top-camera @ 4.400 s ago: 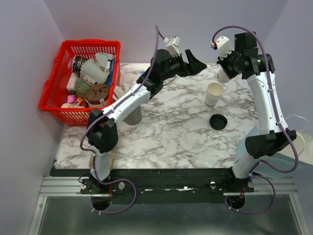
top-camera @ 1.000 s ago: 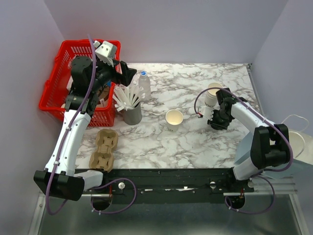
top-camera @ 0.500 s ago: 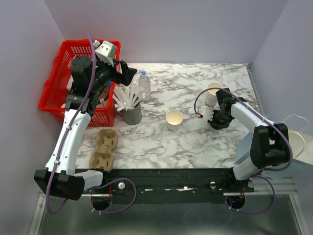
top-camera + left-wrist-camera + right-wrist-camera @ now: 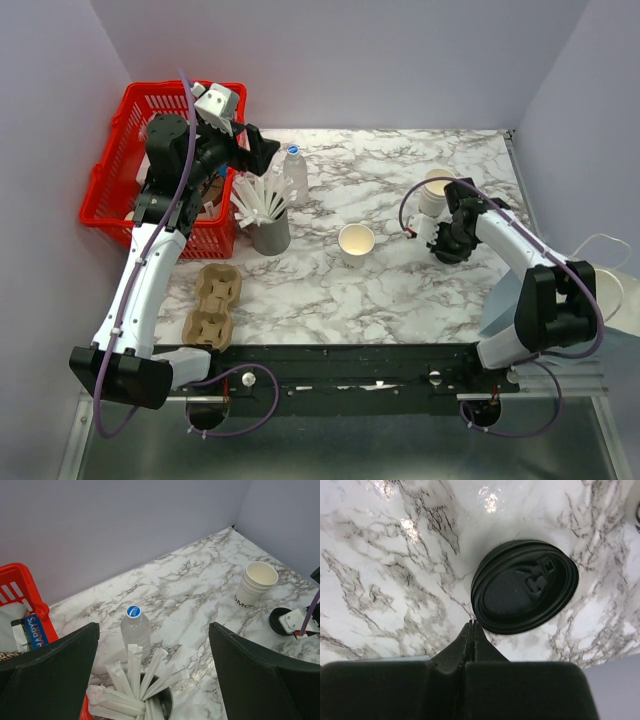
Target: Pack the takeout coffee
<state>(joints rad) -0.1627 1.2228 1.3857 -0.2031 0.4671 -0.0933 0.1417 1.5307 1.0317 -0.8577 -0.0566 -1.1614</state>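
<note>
A stack of cream-white paper cups (image 4: 436, 190) stands open at the back right, and also shows in the left wrist view (image 4: 256, 582). One open cup (image 4: 356, 243) stands mid-table. Neither has a lid on. A black lid (image 4: 525, 587) lies top up on the marble. My right gripper (image 4: 452, 243) is low over it, fingers pressed together on its near rim (image 4: 472, 625). My left gripper (image 4: 154, 630) is wide open and empty, held above the straw cup and bottle near the basket (image 4: 262, 150).
A grey cup of white straws (image 4: 268, 228) and a clear water bottle (image 4: 294, 170) stand left of centre. A red basket (image 4: 105, 180) of clutter sits at the back left. A cardboard cup carrier (image 4: 212, 303) lies near the front left.
Over the last second my right gripper has crept slightly back and right at the lid. The left arm has not moved.
</note>
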